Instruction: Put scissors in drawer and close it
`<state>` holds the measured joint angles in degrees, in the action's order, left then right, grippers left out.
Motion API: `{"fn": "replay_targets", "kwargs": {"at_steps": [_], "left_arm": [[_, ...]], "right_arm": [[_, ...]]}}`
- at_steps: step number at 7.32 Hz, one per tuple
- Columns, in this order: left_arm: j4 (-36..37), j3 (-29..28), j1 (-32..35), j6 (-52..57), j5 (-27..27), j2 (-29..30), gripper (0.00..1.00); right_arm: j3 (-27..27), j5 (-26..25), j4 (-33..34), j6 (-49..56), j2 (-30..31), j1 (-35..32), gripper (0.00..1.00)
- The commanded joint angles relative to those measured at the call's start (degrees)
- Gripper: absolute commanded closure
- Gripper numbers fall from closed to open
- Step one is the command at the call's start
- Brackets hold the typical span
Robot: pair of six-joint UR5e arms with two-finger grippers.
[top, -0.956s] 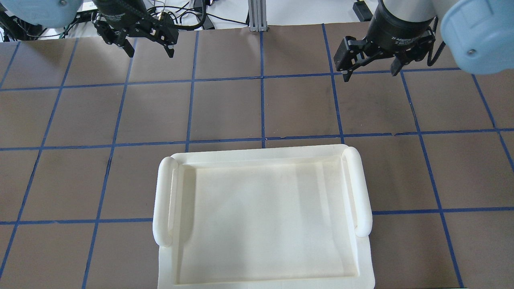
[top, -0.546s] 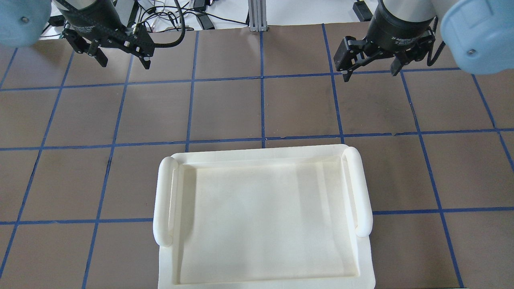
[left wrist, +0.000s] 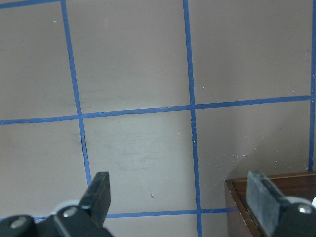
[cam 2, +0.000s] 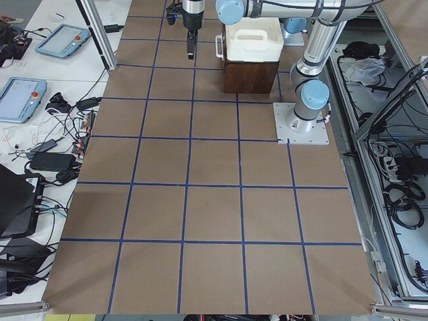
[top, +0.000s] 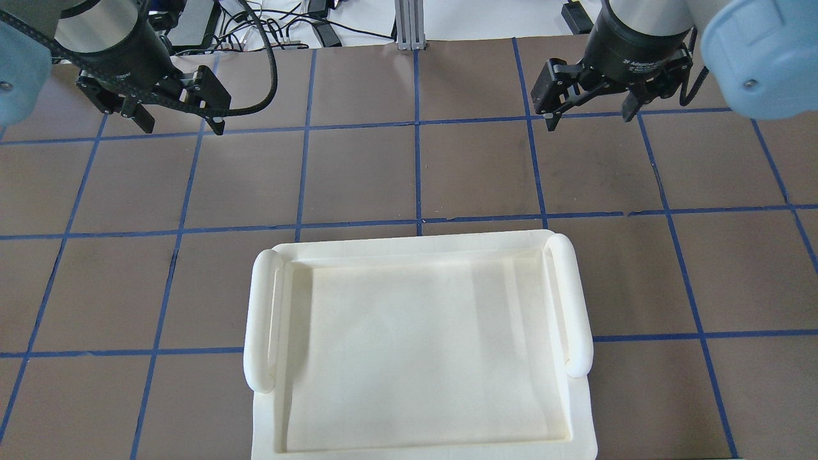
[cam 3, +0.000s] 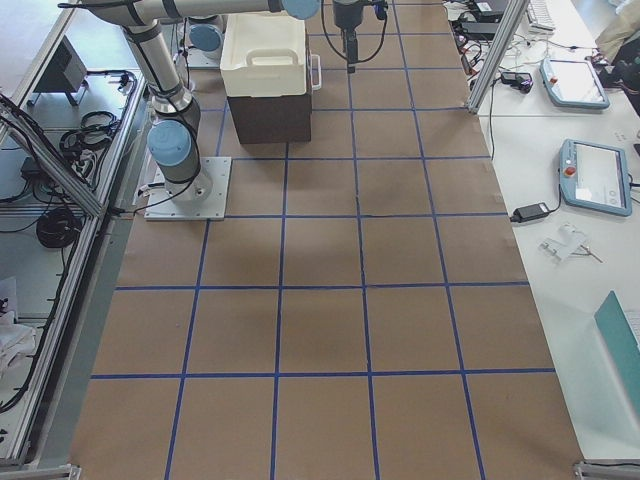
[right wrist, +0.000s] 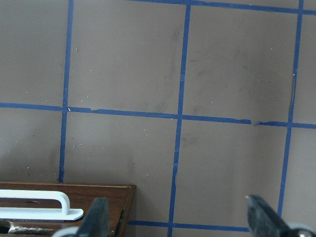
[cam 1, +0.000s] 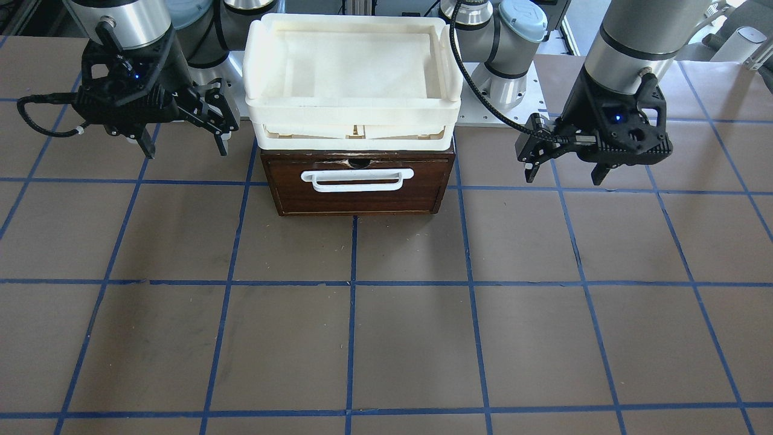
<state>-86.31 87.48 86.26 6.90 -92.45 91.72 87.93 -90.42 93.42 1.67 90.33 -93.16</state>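
The dark brown drawer (cam 1: 290, 190) with its white bar handle (cam 1: 357, 179) stands shut at the robot's side of the table. The scissors show in no view. My left gripper (cam 1: 564, 172) is open and empty, hovering over bare table beside the drawer; it also shows in the overhead view (top: 179, 124). My right gripper (cam 1: 184, 145) is open and empty on the drawer's other side, also in the overhead view (top: 588, 118). The left wrist view (left wrist: 180, 197) shows a drawer corner (left wrist: 276, 207). The right wrist view (right wrist: 180, 217) shows the drawer front (right wrist: 98, 197) and handle.
A cream-white plastic tray (cam 1: 350, 115) sits on top of the drawer box and hides it in the overhead view (top: 415, 246). The brown table (cam 1: 386, 338) has a blue tape grid. Tablets and cables lie on side benches (cam 2: 40, 87).
My left arm has swung toward the overhead view's left and nearer the robot, gripper still open. The right arm has not moved.
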Motion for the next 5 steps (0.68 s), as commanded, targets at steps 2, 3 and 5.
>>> {"fn": "replay_targets", "kwargs": {"at_steps": [2, 3, 5], "left_arm": [[0.00, 0.58, -0.39, 0.04, -0.01, -0.67, 0.00], [0.00, 0.58, -0.47, 0.04, 0.25, -0.76, 0.00], [0.00, 0.67, -1.00, 0.04, 1.13, -0.85, 0.00]], "right_arm": [[0.05, -0.02, 0.01, 0.00, 0.03, 0.00, 0.00], [0.05, -0.02, 0.01, 0.00, 0.03, 0.00, 0.00], [0.05, -0.02, 0.01, 0.00, 0.03, 0.00, 0.00]]}}
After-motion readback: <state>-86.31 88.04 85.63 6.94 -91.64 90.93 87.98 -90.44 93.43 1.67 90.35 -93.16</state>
